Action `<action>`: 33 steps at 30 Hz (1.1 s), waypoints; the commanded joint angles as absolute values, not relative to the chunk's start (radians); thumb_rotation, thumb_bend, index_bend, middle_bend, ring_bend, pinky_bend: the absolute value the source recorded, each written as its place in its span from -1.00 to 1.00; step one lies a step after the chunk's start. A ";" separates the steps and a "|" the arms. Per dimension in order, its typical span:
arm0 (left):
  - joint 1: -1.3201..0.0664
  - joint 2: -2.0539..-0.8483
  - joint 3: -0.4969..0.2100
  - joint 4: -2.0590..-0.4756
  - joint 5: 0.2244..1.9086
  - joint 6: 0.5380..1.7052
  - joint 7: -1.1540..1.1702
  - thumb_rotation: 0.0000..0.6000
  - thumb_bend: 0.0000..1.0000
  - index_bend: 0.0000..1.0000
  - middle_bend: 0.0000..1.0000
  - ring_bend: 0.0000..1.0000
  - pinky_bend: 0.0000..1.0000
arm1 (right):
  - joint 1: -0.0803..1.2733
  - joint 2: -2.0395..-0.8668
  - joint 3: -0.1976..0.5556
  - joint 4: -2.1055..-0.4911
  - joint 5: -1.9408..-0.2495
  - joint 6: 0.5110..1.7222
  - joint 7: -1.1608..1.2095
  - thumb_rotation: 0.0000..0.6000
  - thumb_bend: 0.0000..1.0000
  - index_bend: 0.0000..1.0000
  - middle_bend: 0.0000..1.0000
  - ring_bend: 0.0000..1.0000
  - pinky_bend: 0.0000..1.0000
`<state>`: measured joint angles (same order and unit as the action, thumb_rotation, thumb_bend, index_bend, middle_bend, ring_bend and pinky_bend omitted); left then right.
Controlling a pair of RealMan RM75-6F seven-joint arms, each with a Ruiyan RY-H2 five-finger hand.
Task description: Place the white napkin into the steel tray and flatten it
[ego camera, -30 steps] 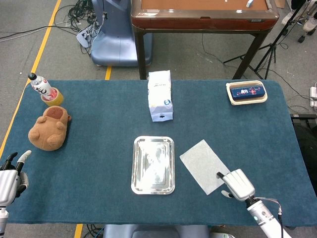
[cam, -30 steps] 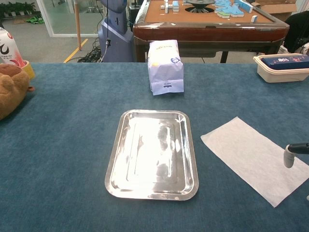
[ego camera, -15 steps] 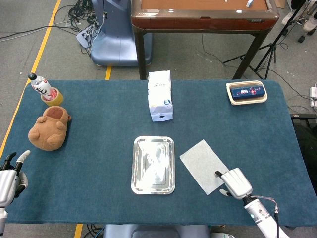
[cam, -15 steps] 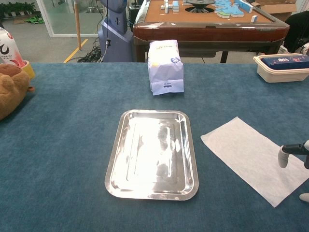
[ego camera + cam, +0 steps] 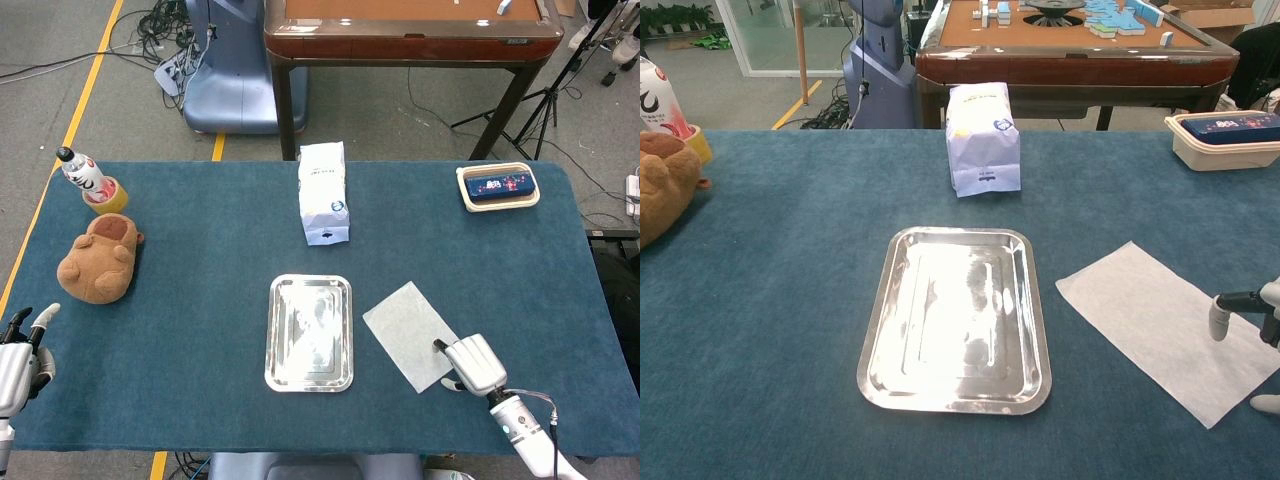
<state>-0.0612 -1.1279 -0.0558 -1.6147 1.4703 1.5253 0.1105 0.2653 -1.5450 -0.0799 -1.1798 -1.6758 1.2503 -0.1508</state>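
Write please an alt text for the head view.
The right hand rests at the near corner of a white napkin lying flat on the blue table, right of an empty steel tray.

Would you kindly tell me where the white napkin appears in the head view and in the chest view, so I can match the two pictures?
Head view: the flat white paper napkin lies right of centre, low in the picture, on the blue cloth.
Chest view: it lies at lower right, running to the right edge.
Shared landmark: the rectangular steel tray, apart from the napkin on its left in both; the right hand is at the napkin's near right corner.
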 commanded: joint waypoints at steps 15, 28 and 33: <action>-0.061 -1.127 -0.056 -1.616 1.468 1.522 0.114 1.00 -0.99 -0.71 -0.72 -0.77 -0.32 | 0.274 -1.549 -0.076 -1.182 -1.667 1.261 -0.123 1.00 -0.46 -0.14 1.00 1.00 1.00; -0.062 -1.125 -0.056 -1.619 1.466 1.519 0.114 1.00 -0.99 -0.71 -0.72 -0.77 -0.32 | 0.275 -1.549 -0.079 -1.198 -1.651 1.253 -0.113 1.00 -0.34 -0.14 1.00 1.00 1.00; -0.062 -1.125 -0.056 -1.619 1.465 1.517 0.115 1.00 -0.99 -0.71 -0.72 -0.77 -0.32 | 0.276 -1.549 -0.079 -1.201 -1.648 1.253 -0.112 1.00 -0.34 -0.13 1.00 1.00 1.00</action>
<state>-0.0619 -1.1249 -0.0559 -1.6189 1.4650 1.5175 0.1145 0.2757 -1.5489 -0.0787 -1.2008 -1.6485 1.2530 -0.1118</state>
